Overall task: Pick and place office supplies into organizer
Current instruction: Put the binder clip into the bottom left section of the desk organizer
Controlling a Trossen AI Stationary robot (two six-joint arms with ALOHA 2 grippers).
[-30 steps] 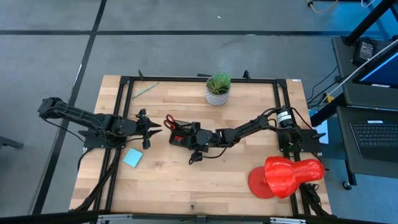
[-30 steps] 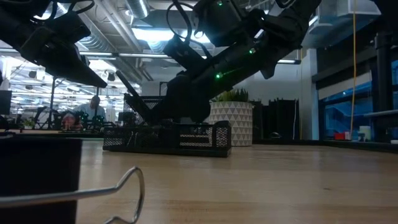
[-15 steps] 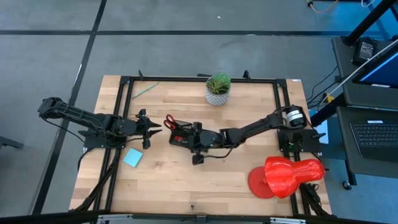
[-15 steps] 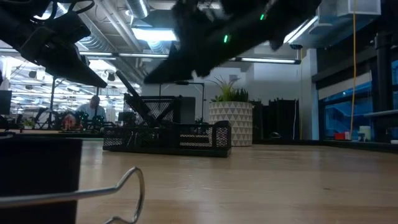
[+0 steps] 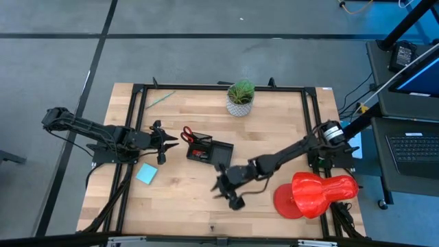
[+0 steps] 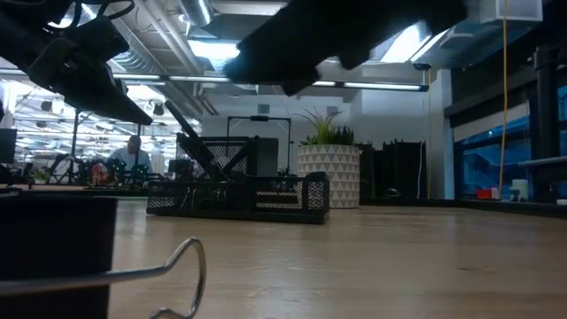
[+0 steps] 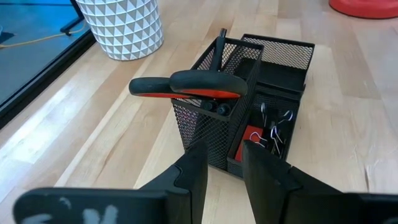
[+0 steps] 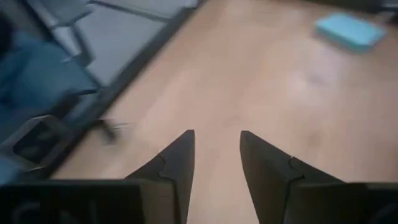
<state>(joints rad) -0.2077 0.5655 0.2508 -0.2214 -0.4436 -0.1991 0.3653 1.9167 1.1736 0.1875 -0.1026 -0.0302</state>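
The black mesh organizer (image 5: 211,151) (image 7: 249,99) (image 6: 239,191) stands mid-table. Red-handled scissors (image 7: 193,85) (image 5: 186,134) stand blades-down in its tall compartment beside a dark pen (image 7: 221,46), and black clips (image 7: 275,129) lie in a low compartment. My left gripper (image 5: 167,143) (image 7: 224,146) is open and empty, just left of the organizer. My right gripper (image 5: 232,195) (image 8: 216,140) is open and empty, above bare wood near-right of the organizer. The light blue notepad (image 5: 146,173) (image 8: 351,31) lies flat near the left arm. A green pencil (image 5: 161,98) lies at the far left corner.
A potted plant (image 5: 240,97) stands at the far edge and a large red plastic object (image 5: 315,194) at the near right. A wire-handled black clip (image 6: 177,266) lies by the near edge, close to the low camera. A black rail (image 5: 137,123) frames the table.
My right gripper has pulled away from the organizer, moving toward the table's near edge and slightly right, and it rose out of the low view's middle. The organizer and its contents stayed put. The left arm has kept still.
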